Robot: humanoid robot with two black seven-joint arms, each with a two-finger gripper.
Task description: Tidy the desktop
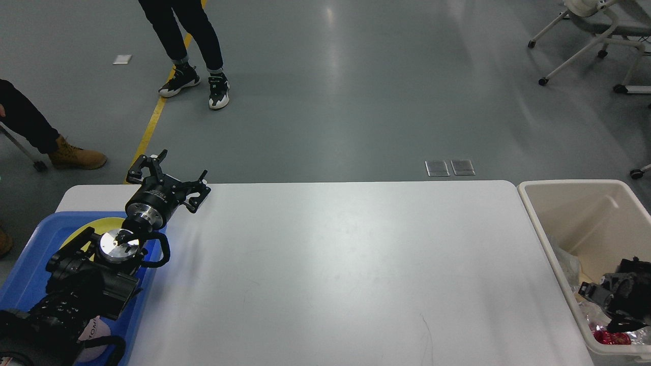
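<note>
The desktop (335, 269) is a large white tabletop with rounded corners, and its visible surface is bare. My left gripper (183, 165) is open and empty, held above the table's far left corner, just beyond the blue tray. My right gripper (610, 305) is down inside the beige bin at the right edge. It is dark and partly cut off, so I cannot tell how its fingers stand.
A blue tray (30, 284) at the left holds a yellow plate (96, 226) and a pale printed item (94, 330), mostly hidden by my left arm. The beige bin (534, 213) holds crumpled clear wrap (564, 264) and a red item (615, 337). People's legs (203, 46) stand beyond the table.
</note>
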